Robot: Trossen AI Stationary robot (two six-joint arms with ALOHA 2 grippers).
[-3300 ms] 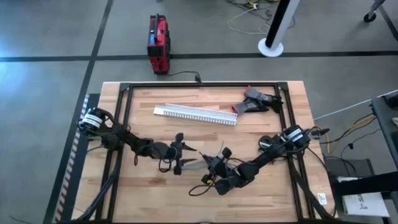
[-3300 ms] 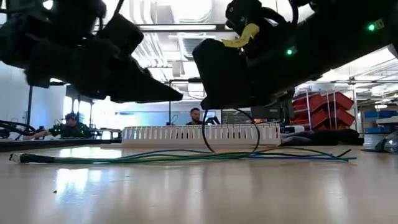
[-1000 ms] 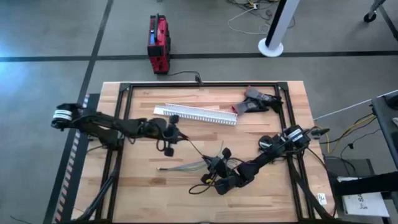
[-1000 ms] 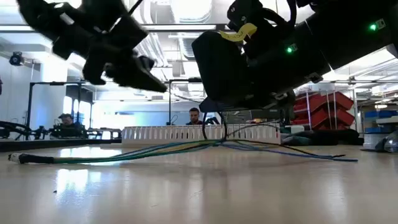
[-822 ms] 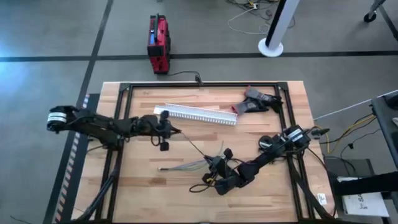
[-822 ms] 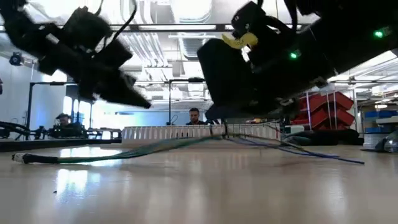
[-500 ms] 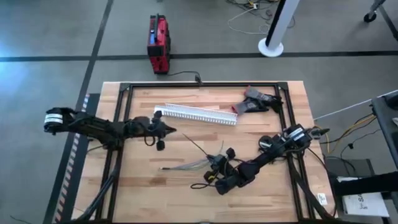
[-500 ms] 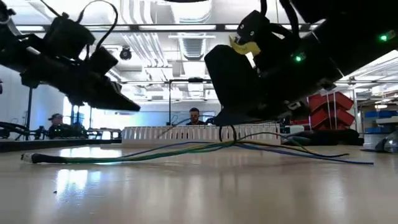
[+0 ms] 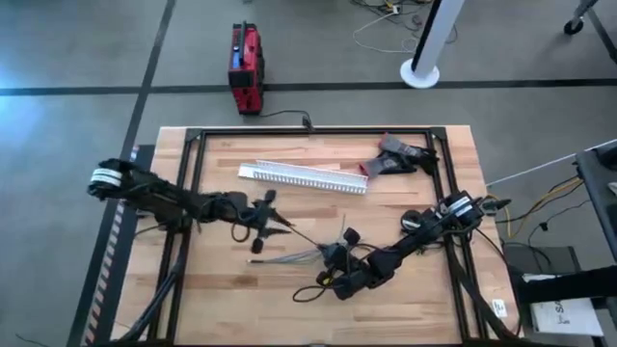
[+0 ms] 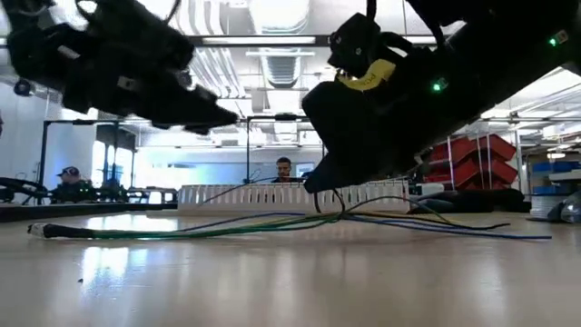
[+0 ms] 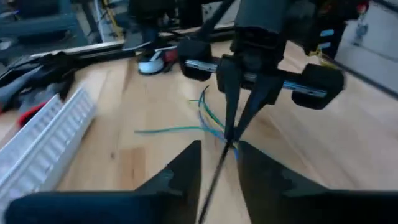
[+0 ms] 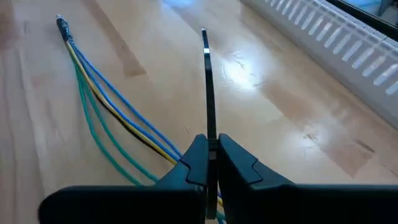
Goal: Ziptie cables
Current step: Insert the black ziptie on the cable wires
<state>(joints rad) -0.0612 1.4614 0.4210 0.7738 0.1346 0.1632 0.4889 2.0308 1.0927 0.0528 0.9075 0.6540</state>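
Observation:
The cables [image 12: 99, 93], thin blue, yellow and green wires, lie on the wooden table [image 9: 222, 289] and run under my right gripper [image 12: 210, 155]. In the high view the right gripper [image 9: 339, 253] is near the table's middle, shut on the black ziptie [image 12: 207, 81]. The ziptie's straight tail [image 9: 308, 241] points toward my left gripper [image 9: 280, 226]. In the left wrist view my left gripper [image 11: 219, 146] is open, its fingers on either side of the ziptie's tail [image 11: 214, 171]. I see no touch. In the low view a small dark loop [image 10: 338, 207] sits where the cables [image 10: 182, 227] gather. My right gripper pinches the ziptie between its two shut fingers, at the strip's part nearest the cables [image 12: 209, 140]. The fingers slant down from the table's right, in line with the strip. The tail sticks straight out ahead, above the table. The fingers hide the ziptie's head end.
A long white slotted channel [image 9: 304, 176] lies toward the far edge. A pair of dark gloves with red parts [image 9: 395, 159] sits at the far right. A black frame [image 9: 193, 173] runs around the table. Bare wood lies near the front edge. People sit far behind in the low view.
My left gripper drew away toward the table's far left. The ziptie's tail reached it at first, then stood free. The gripper has now come back toward the right gripper, up to the tail's free end. The cables rose a little under the right gripper and are still raised a little.

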